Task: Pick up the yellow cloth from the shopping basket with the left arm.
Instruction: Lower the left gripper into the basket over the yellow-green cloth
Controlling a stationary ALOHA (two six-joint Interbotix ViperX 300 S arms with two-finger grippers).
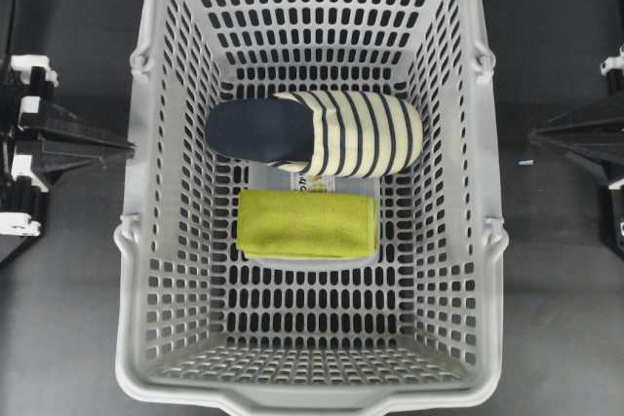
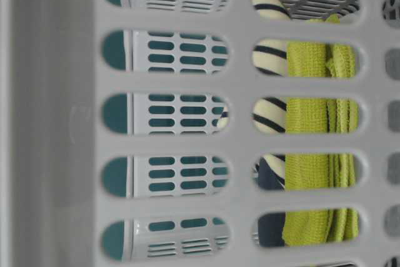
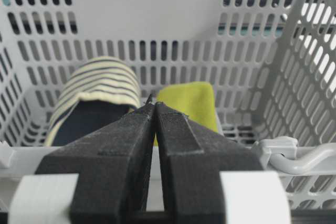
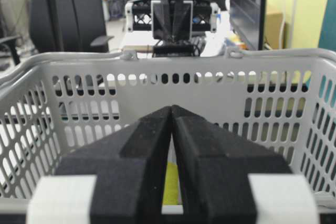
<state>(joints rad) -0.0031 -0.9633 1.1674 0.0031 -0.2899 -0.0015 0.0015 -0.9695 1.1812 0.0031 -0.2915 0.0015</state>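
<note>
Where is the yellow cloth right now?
In the overhead view the yellow cloth lies folded on a clear package in the shopping basket, near its middle, just below the striped slipper.

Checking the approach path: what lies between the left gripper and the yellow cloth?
The shopping basket wall separates left gripper from yellow cloth, per the overhead view.

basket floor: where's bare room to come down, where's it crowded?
Bare shopping basket floor: the strip between the yellow cloth and the near wall, another between the slipper and the far wall. Crowded mid-floor: slipper and cloth lie almost edge to edge.
</note>
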